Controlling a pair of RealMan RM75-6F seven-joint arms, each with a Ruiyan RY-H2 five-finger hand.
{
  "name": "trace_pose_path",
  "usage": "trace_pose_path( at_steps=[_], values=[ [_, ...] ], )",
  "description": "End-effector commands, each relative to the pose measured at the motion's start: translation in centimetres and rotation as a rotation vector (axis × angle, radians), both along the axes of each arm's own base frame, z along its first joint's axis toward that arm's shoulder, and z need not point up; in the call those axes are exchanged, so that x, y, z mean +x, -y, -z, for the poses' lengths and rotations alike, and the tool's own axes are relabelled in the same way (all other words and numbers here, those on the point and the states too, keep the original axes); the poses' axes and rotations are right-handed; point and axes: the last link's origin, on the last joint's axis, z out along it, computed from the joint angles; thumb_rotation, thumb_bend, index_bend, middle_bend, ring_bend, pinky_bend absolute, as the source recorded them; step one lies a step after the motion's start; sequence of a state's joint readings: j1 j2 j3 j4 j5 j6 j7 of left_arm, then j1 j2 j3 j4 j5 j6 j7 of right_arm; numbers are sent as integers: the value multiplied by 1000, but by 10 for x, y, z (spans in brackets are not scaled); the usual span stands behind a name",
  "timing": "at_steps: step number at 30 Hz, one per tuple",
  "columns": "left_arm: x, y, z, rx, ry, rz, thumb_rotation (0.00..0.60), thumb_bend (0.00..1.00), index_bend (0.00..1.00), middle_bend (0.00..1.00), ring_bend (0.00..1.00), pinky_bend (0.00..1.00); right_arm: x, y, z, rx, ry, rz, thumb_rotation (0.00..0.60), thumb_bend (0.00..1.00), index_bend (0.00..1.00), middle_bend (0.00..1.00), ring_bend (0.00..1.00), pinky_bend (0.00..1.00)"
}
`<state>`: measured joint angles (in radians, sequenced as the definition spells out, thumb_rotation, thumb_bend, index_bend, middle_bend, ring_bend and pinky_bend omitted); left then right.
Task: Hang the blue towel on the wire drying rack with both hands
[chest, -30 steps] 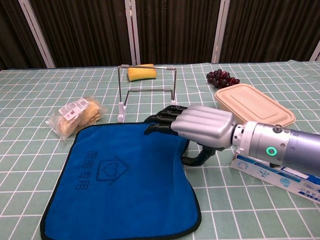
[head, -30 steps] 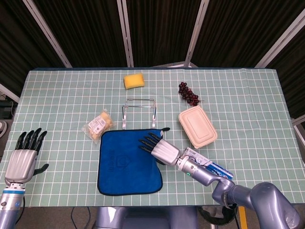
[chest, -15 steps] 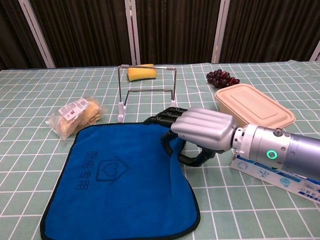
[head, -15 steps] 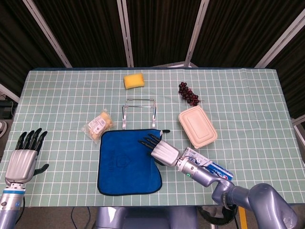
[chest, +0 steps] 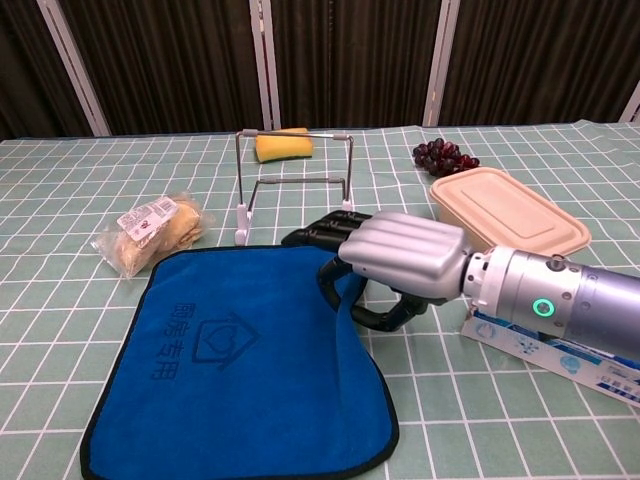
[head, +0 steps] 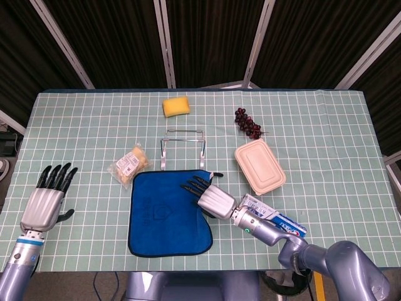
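The towel (chest: 250, 350) lies flat just in front of the rack (chest: 293, 185), unhung: the right robot hand (chest: 400, 262) pinches its right edge, the left robot hand (head: 45, 202) hovers spread, well away.

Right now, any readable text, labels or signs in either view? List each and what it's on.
"厨房专用" beside a house-and-heart logo: printed on the blue towel, read from the chest view, a little blurred.
Label on the packaged snack: red and black print, too small to read.
Printing on the white-and-blue box under the right forearm: blurred, unreadable.
Nothing legible on the beige lidded container or the right hand.
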<state>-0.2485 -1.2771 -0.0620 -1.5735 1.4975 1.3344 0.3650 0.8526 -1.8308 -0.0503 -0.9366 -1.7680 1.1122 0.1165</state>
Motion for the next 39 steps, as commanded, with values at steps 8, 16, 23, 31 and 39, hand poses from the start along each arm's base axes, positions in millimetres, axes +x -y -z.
trace_pose_path(
  at_steps=[8,16,23,31,39],
  values=[
    [16,-53,60,-229,-83,360,600,0,331,0,0,0,2,3,-6,-20,-13,-2,600,457,646,0,0,0],
    [30,-55,95,-319,-20,443,600,64,423,0,0,0,1,5,-11,-28,-31,8,600,459,647,0,0,0],
    [46,-56,112,-377,-47,477,600,179,424,0,0,0,2,4,-16,-36,-32,15,600,458,647,0,0,0],
    [34,-56,113,-374,-85,454,600,185,423,0,0,0,1,4,-18,-40,-35,24,600,461,648,0,0,0],
    [32,-56,126,-393,-67,434,600,187,426,0,0,0,2,2,-15,-29,-33,25,600,468,649,0,0,0]
  ],
)
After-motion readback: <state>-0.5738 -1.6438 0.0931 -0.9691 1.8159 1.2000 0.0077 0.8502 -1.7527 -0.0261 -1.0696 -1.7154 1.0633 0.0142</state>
